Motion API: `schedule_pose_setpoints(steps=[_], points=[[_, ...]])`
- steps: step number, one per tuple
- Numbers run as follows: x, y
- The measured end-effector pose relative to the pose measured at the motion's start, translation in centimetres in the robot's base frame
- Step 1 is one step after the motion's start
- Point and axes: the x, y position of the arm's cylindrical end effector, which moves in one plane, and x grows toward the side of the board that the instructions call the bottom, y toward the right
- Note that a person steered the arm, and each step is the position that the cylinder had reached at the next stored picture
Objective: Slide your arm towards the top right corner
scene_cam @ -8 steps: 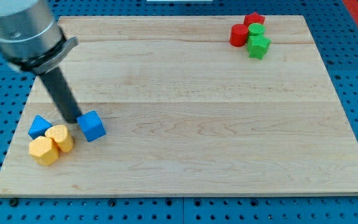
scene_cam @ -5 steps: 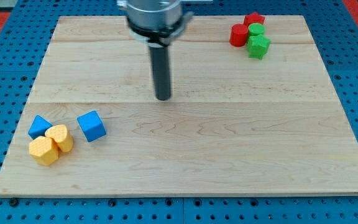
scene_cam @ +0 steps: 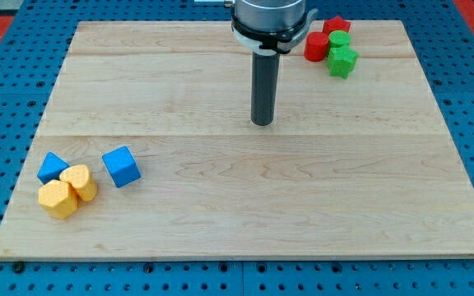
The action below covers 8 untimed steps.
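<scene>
Now farther right, my tip (scene_cam: 262, 123) mid-board, below-left of red-green cluster (scene_cam: 330, 46)

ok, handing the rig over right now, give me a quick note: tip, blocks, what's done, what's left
Tip: my tip rests on the wooden board around mid-board, slightly toward the view's top, touching no block.

Top-right cluster: red cylinder block, red star block, green round block and green star block, bunched together, up and to the view's right of the tip.

Bottom-left group: blue cube, smaller blue block, two yellow blocks.

Done: the tip stands roughly midway across the board.
Left: slide on to the top right corner, probably skirting the red and green cluster.
</scene>
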Motion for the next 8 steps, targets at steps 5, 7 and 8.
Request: schedule_pose_setpoints(steps=[5,7,8], points=[[-0.9,20.8],[-1.3,26.1],[-9.9,28.2]])
